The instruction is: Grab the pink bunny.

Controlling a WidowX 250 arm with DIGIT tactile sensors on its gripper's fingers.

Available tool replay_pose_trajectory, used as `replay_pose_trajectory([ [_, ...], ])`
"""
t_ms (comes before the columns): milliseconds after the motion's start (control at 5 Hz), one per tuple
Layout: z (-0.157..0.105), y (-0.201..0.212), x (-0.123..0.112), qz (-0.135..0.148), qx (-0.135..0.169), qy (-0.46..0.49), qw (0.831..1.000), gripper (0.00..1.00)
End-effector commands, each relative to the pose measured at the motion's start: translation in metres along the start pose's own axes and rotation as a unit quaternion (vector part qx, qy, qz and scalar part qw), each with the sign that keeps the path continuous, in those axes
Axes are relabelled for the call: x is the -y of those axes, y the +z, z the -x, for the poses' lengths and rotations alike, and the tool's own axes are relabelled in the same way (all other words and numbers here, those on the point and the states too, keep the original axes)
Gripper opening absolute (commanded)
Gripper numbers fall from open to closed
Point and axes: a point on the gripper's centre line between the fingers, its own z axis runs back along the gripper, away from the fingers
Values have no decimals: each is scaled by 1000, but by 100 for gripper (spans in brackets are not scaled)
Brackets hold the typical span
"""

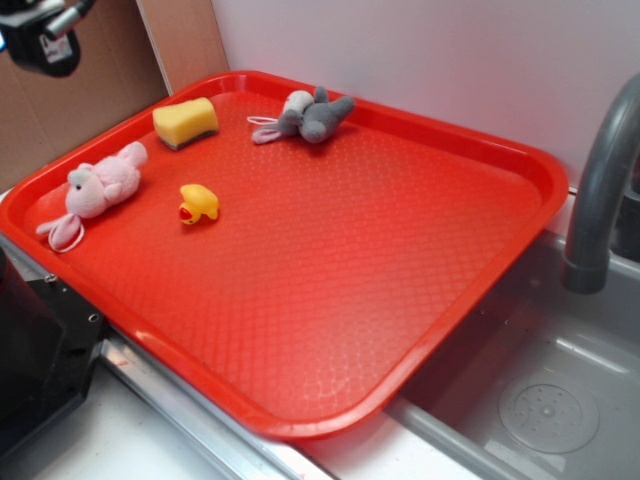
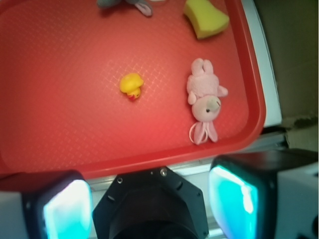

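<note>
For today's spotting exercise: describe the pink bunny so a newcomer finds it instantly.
Start at the red tray beside the sink. Near its left rim, beside the yellow rubber duck, lies the pink bunny: the only pale-pink plush, unlike the grey-and-white one.

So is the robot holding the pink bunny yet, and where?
No, nothing is held. The fingers are spread with nothing between them, and the pink bunny lies untouched on the red tray.

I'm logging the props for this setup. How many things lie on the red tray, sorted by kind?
Plush animals: 2, the pink bunny and the grey-and-white plush
Rubber ducks: 1, yellow
Sponges: 1, yellow
Total: 4 on the tray
</note>
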Motion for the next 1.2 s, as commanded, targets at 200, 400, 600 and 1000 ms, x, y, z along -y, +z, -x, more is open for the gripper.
replay_pose_trajectory([
  [200,-32,-72,-77,-11,-14,38,999,100],
  [400,-32,-72,-77,-11,-14,38,999,100],
  [600,-32,-72,-77,-11,-14,38,999,100],
  [1000,-46,-97,-89,24,0,98,995,100],
])
